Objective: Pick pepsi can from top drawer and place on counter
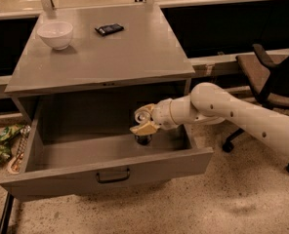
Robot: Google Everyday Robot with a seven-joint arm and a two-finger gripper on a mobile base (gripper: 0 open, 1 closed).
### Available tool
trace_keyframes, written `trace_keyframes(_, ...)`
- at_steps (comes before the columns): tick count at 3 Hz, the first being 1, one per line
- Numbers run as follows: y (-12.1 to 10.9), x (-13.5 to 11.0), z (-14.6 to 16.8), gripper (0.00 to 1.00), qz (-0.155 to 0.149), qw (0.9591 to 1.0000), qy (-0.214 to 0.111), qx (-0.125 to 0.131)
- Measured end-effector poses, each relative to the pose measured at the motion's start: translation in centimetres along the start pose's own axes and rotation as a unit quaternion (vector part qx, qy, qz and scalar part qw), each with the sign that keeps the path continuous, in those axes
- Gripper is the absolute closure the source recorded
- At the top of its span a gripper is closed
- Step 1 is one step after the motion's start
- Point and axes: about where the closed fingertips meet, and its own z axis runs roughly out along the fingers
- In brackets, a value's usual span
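The top drawer [110, 172] is pulled out wide, its dark handle at the middle of the front panel. The pepsi can [143, 139] stands upright on the drawer floor at the right; its silver lid shows between my gripper's fingers, and its dark lower part below them. My gripper [144, 123] reaches in from the right over the drawer's side wall and sits right at the can, partly covering its upper part. The counter [134, 52] is the flat grey top above the drawer.
A white bowl [55, 34] stands at the counter's back left and a flat black packet [109, 29] lies at its back middle. An office chair [271, 77] stands to the right. Green wrappers [3, 140] lie on the floor at the left.
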Motion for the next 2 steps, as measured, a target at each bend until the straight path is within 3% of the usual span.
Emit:
trace_keyframes(1,0.4,-3.1,-2.3,0.95,-0.039,0.9987,-0.032,0.003)
trace_keyframes(2,1.2,-8.0,-5.5,1.0,-0.072,0.9958,-0.057,0.005)
